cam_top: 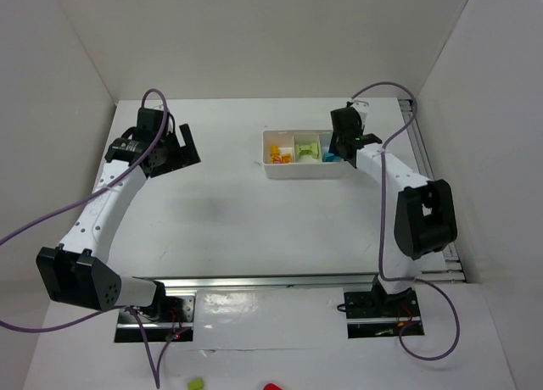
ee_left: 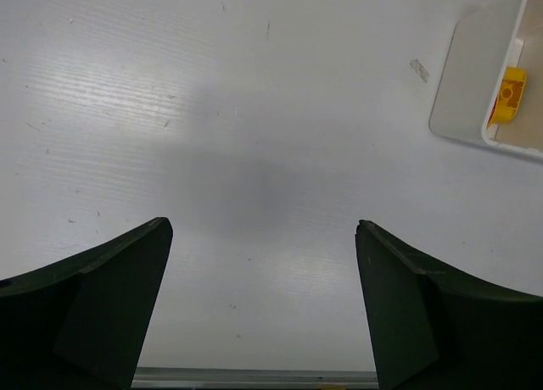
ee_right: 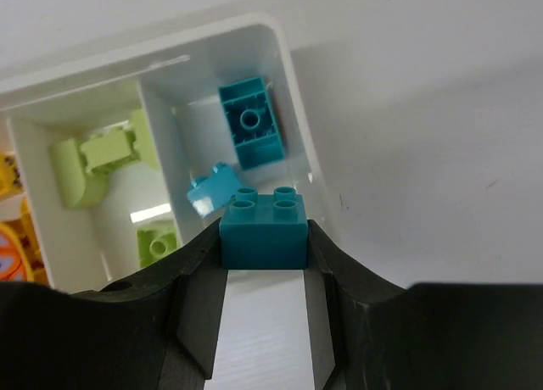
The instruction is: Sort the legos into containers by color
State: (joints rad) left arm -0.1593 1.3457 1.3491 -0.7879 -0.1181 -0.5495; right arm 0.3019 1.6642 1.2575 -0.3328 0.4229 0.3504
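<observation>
The right wrist view shows our right gripper clamped on a cyan brick at the tray's right compartment. Two more cyan bricks lie inside it, and the middle compartment holds lime bricks (two or three, hard to separate). The left wrist view shows the left gripper spread wide over the table, with one yellow brick in sight.

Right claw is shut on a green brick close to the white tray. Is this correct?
No: the brick is blue, not green, per the right wrist view. The right claw is shut on it close to the white tray.
</observation>
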